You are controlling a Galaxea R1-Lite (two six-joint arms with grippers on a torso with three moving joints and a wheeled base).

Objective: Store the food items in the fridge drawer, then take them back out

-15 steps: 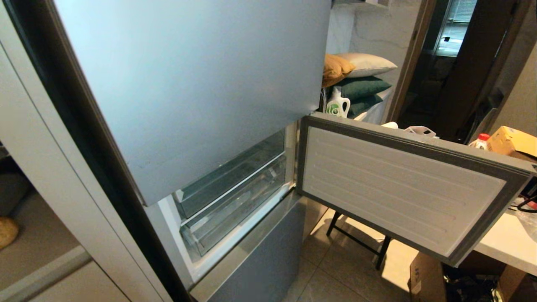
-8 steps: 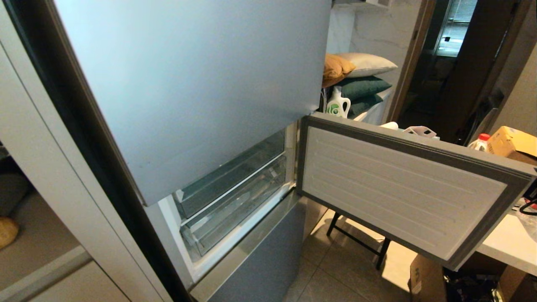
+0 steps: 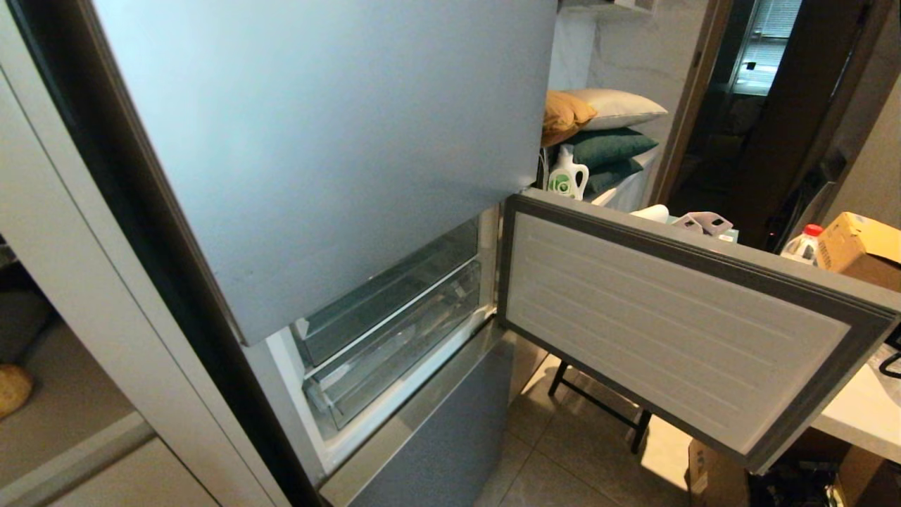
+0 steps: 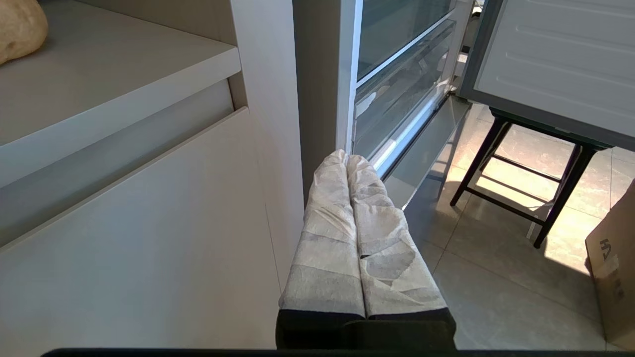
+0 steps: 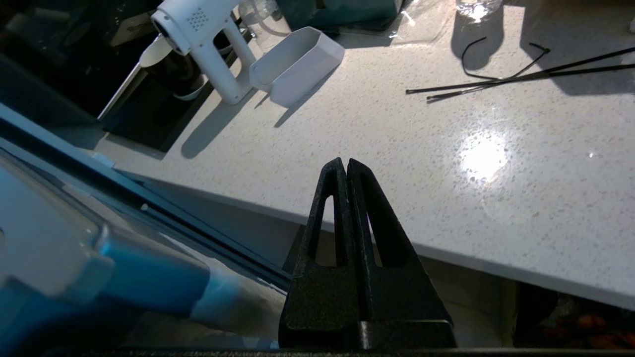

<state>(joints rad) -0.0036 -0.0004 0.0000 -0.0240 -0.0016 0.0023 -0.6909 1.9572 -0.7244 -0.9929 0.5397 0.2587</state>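
Potato (image 4: 17,27) sits on the shelf (image 4: 114,84) far left. My left pincer (image 4: 347,157) hangs clenched and empty beside the cabinet, pointing toward the fridge drawer (image 3: 394,345), pushed in behind the open door (image 3: 676,317). My right pincer (image 5: 346,163) is clenched over the speckled bench (image 5: 446,163), seemingly touching nothing.

the speckled white worktop (image 5: 446,163) carries a white handheld device (image 5: 208,44), a white open box (image 5: 297,64) touching it, and loose black cable ties (image 5: 506,79). a potato (image 4: 20,27) lies on the pale shelf (image 4: 124,84).
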